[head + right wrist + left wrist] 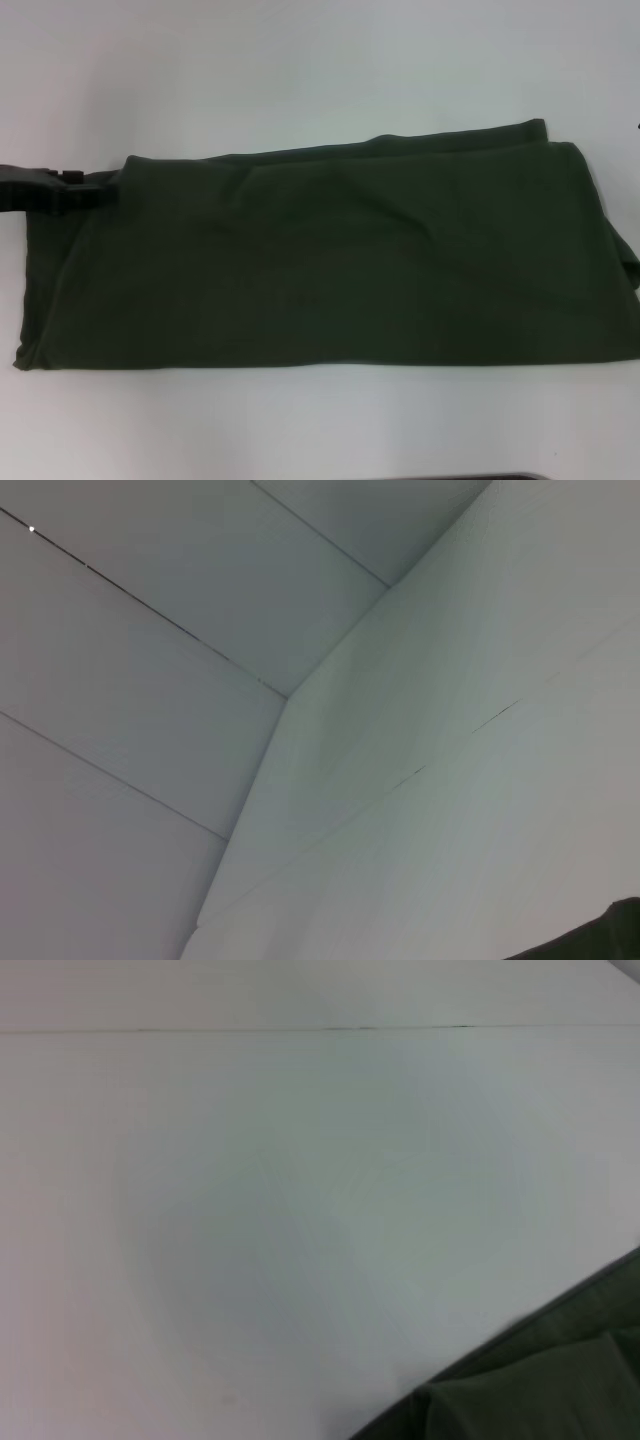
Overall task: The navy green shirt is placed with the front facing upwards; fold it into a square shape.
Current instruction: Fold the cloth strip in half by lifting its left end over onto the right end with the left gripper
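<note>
Beside gripper: the left gripper touches the far left corner of the dark green cotton shirt, probably to fold it.
Fingers: cannot tell.
Shirt: long folded strip on white table.
Right gripper: not seen.

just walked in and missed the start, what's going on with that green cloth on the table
A two-armed robot is folding the navy green shirt on a white table. The shirt already lies folded into a long flat band across the table, plain side up, no print showing, so it is not square yet. The left tool is at the shirt's far left corner, at its edge; whether it is gripping the cloth cannot be told. The right tool is out of view.
</note>
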Controlling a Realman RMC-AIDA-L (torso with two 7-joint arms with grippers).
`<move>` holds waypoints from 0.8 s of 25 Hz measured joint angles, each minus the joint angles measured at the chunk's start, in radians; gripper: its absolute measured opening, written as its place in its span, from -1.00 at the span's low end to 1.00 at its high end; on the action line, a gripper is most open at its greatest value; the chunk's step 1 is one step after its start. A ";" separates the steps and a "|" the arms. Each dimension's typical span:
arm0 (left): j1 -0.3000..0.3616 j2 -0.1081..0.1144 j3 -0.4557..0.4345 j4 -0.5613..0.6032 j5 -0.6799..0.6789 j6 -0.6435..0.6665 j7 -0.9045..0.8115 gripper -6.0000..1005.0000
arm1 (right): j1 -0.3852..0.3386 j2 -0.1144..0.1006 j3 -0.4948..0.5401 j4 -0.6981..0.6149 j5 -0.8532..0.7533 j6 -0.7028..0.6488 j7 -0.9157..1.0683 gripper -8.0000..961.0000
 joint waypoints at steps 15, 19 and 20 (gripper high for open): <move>0.003 0.003 0.002 0.026 0.021 -0.013 0.000 0.24 | 0.000 0.007 0.004 -0.003 0.002 -0.001 0.006 0.69; 0.004 0.001 0.002 0.026 0.022 -0.016 0.001 0.25 | 0.000 0.007 0.001 -0.004 0.005 -0.003 0.007 0.69; 0.005 -0.001 0.002 0.026 0.022 -0.018 0.003 0.25 | 0.000 0.007 0.001 -0.004 0.005 -0.003 0.007 0.69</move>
